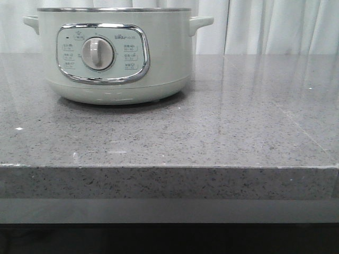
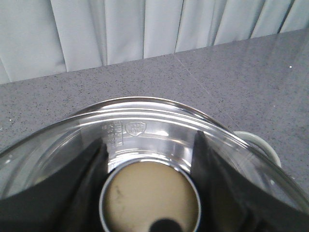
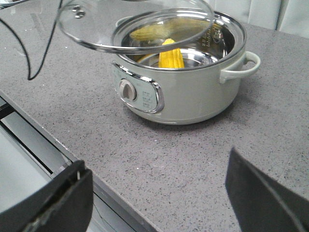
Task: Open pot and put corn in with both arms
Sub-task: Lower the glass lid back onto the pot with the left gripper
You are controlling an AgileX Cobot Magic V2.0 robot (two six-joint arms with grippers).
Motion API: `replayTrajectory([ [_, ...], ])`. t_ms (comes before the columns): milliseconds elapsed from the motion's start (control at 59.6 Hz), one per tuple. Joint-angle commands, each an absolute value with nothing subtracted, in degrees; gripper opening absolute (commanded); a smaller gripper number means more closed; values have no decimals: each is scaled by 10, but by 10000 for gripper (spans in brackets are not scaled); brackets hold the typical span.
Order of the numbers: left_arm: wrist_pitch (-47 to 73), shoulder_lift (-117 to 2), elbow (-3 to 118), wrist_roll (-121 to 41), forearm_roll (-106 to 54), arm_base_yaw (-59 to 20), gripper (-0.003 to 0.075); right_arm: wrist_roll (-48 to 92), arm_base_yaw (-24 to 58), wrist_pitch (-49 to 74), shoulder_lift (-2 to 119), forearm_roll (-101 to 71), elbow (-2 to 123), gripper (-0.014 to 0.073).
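Note:
The pale mint-green pot (image 1: 114,58) stands at the back left of the grey counter. In the right wrist view the pot (image 3: 188,92) is uncovered and the yellow corn (image 3: 171,57) leans inside it. The glass lid (image 3: 130,24) hangs tilted above the pot's rim, shifted to one side. My left gripper (image 2: 149,166) is shut on the lid's round beige knob (image 2: 150,198), and the pot's steel inside shows through the glass (image 2: 145,121). My right gripper (image 3: 157,162) is open and empty, over the counter's front edge, away from the pot. Neither gripper shows in the front view.
The counter's front edge (image 1: 169,166) runs across the front view, with a ledge below it. White curtains (image 1: 275,26) hang behind the counter. A thin black cable (image 3: 29,58) loops above the counter beside the lid. A pot side handle (image 2: 260,142) shows under the lid.

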State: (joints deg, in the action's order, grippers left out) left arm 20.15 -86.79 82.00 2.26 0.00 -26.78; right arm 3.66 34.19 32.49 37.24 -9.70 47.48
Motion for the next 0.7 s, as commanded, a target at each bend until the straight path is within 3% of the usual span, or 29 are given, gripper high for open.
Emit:
replayTrajectory([
  [0,107,-869,865,25,11,-269,188,39,341,279,372,-98,491,582],
  [285,18,-920,878,25,20,-269,188,39,341,279,372,-98,491,582],
  [688,10,-945,878,25,9,-269,188,39,341,279,372,-98,491,582],
])
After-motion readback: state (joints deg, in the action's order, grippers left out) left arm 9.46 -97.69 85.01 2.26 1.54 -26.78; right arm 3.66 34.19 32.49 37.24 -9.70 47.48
